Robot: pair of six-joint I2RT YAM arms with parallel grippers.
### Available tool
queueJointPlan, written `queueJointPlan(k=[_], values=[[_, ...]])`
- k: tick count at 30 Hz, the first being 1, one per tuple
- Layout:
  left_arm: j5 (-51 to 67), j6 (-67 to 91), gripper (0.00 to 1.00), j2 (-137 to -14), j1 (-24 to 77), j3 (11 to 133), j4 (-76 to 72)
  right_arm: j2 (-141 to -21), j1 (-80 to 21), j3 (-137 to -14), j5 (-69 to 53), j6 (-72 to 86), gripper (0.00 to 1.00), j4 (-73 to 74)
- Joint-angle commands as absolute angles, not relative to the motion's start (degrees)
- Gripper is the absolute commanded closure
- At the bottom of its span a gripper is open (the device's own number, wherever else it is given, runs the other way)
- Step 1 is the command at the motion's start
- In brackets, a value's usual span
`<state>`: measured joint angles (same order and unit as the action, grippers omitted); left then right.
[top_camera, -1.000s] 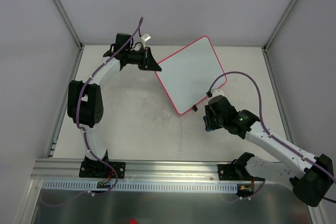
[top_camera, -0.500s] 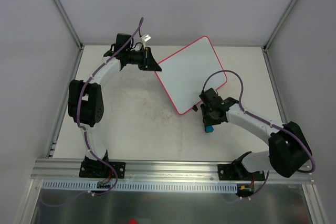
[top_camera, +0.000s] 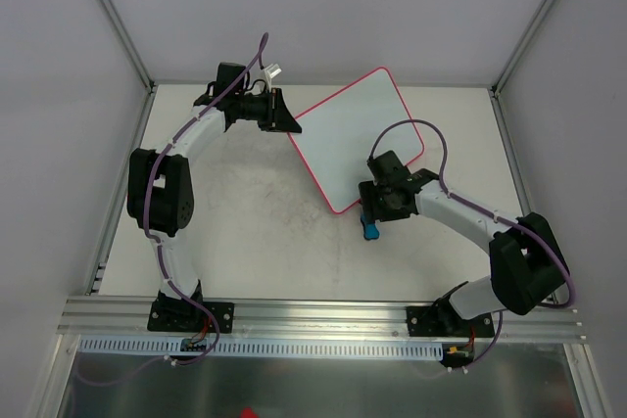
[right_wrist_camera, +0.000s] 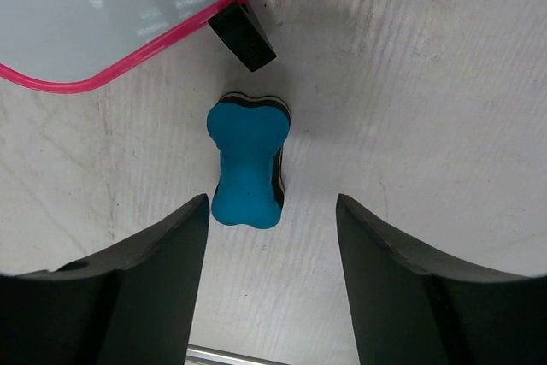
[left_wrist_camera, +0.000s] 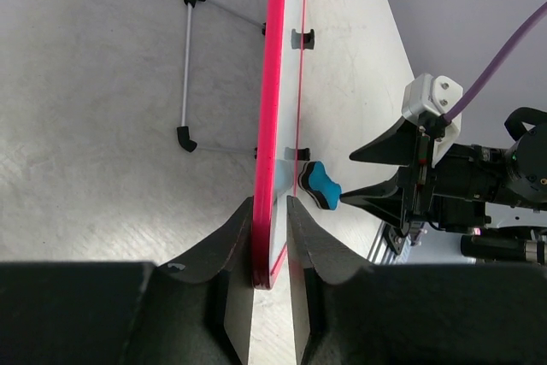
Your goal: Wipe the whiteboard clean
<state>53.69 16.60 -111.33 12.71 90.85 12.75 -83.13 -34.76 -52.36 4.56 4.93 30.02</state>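
Observation:
The whiteboard point(top_camera: 358, 134) is white with a pink rim and shows no marks; it stands at the back middle of the table. My left gripper point(top_camera: 292, 127) straddles its left corner. In the left wrist view the left finger point(left_wrist_camera: 235, 245) lies against the rim point(left_wrist_camera: 275, 83), and a thin gap shows at the right finger. The blue bone-shaped eraser point(top_camera: 371, 231) lies on the table just below the board's near corner. My right gripper point(right_wrist_camera: 272, 211) hangs open over the eraser point(right_wrist_camera: 248, 160), which lies free just beyond the fingertips, nearer the left finger.
A black foot point(right_wrist_camera: 244, 36) sticks out from the board's rim beside the eraser. A wire stand point(left_wrist_camera: 184, 74) shows on the board's back side. An aluminium rail point(top_camera: 313, 315) runs along the near edge, and grey walls close in the table.
My right gripper swung left toward the board's near corner, opened, and left the eraser on the table. My left gripper's jaws eased slightly on the rim. The board stayed put.

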Motion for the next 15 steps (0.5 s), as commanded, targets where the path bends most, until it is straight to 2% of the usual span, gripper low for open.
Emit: queueJointPlan(k=[1,8,11,12,15], values=[[54.8,15.2,0.81,-111.3,12.6,92.7,11.6,-83.2,-34.5,-54.2,4.2,4.0,0.32,30.0],[54.8,15.2,0.76,-111.4,12.2,92.6,11.5,-82.0,-34.3,-54.5,5.1,3.4,0.31,29.9],[54.8,15.6,0.69,-111.4,11.7,93.0,11.5,-81.1,-34.1,-54.5,5.5,3.3,0.31,29.9],[54.8,15.6,0.64,-111.5,11.6,93.1,11.5,-81.0,-33.9,-54.5,5.5,3.2,0.31,30.0],[54.8,15.6,0.58,-111.7,11.3,93.5,11.6,-80.8,-33.6,-54.3,5.3,2.9,0.31,30.0]])
